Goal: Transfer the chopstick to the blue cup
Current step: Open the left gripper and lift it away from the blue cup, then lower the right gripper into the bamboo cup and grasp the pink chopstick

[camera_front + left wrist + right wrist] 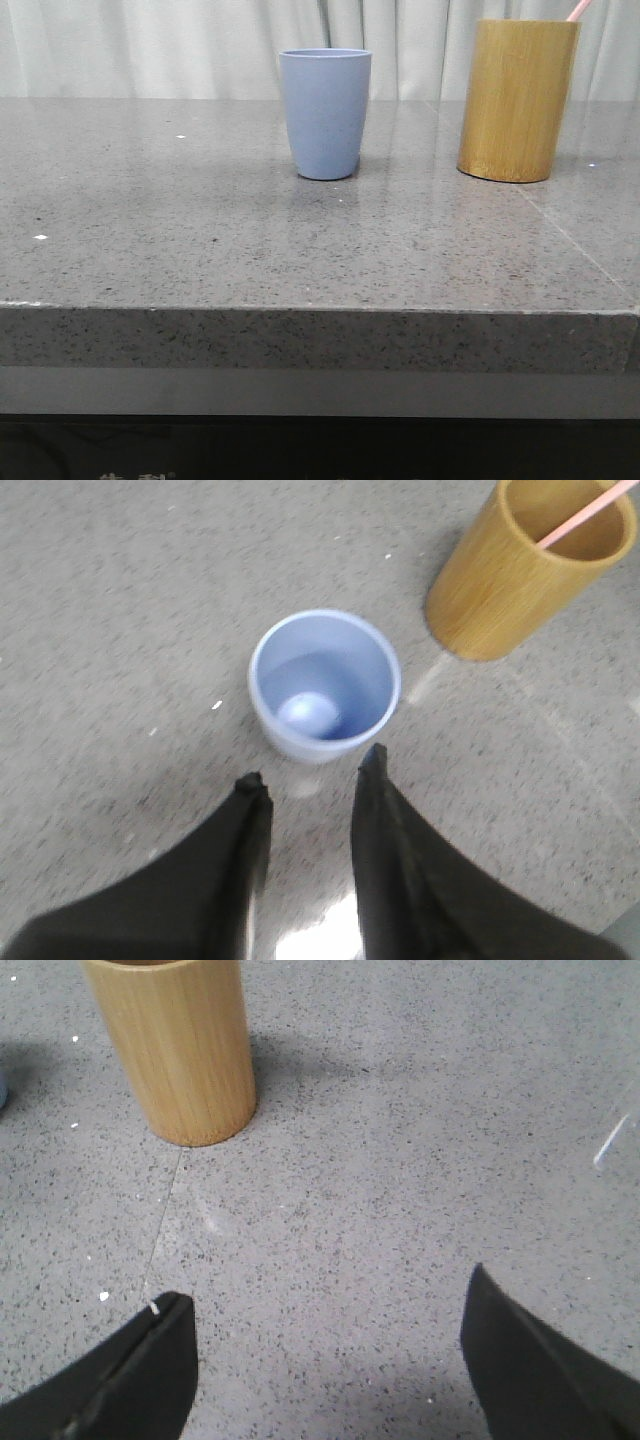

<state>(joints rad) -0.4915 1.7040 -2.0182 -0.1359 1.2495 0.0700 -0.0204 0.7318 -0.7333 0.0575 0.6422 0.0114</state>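
Note:
The blue cup stands upright and empty at the middle back of the grey stone table; it also shows in the left wrist view. A pale pink chopstick pokes out of the bamboo cylinder holder at the back right; the chopstick leans inside the holder. My left gripper is open and empty, hovering above the table just short of the cup. My right gripper is wide open and empty above bare table, with the holder some way ahead. Neither gripper shows in the front view.
The table's front edge runs across the front view. A thin seam crosses the stone at the right. Pale curtains hang behind the table.

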